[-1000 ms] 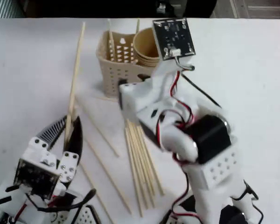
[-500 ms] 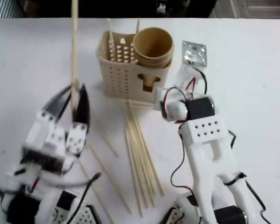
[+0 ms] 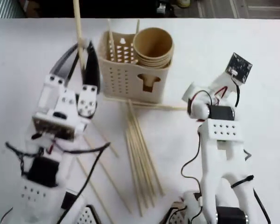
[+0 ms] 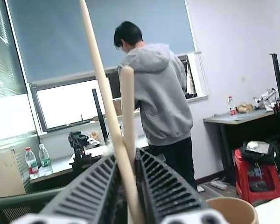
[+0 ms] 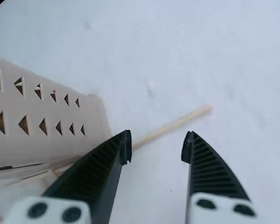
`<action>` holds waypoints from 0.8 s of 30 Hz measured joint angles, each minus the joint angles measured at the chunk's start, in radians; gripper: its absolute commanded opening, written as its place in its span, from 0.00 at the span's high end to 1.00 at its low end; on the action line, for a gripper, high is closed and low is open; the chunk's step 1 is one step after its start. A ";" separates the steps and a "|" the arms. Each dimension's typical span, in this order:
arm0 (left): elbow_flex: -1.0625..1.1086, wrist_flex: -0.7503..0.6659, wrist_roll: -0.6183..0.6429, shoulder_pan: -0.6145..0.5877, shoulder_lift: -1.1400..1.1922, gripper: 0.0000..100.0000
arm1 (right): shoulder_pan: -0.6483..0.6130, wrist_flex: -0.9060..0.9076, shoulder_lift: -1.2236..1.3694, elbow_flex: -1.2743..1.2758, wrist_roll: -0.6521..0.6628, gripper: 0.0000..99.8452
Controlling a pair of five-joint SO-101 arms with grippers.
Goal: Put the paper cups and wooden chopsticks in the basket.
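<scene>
Left gripper [image 3: 82,53]: clamped on two upright wooden chopsticks [image 3: 77,18], just left of the basket [image 3: 126,79].
Held-stick risk: they are gripped low, so they may pivot, slip, or catch the rim.
Basket: holds stacked paper cups [image 3: 151,56]; a knock could shove it.
Loose chopsticks [image 3: 140,154]: on the table before the basket.
Right gripper [image 5: 156,144]: jaws wide over a lying chopstick [image 5: 172,125] beside the basket; an off-centre pinch might flick it away.

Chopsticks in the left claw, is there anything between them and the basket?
Nothing visible does. The left claw holds the chopsticks roughly upright, right beside the basket. The cups fill the basket's far half. The half nearer the claw holds just a few sticks, leaving room.
</scene>
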 measured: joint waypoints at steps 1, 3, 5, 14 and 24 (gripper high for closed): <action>0.000 -0.034 0.000 0.000 0.029 0.98 | 0.000 -0.003 0.000 0.000 0.000 0.82; -0.009 -0.078 0.000 0.000 0.097 0.98 | -0.002 -0.005 0.000 0.000 0.000 0.82; -0.041 -0.097 0.000 0.000 0.167 0.98 | -0.002 -0.005 0.000 0.000 0.000 0.82; -0.256 -0.109 0.000 0.000 0.483 0.98 | 0.020 -0.006 0.000 0.000 0.000 0.82; -0.374 -0.258 0.000 0.000 0.744 0.98 | 0.017 -0.006 0.000 0.000 0.000 0.82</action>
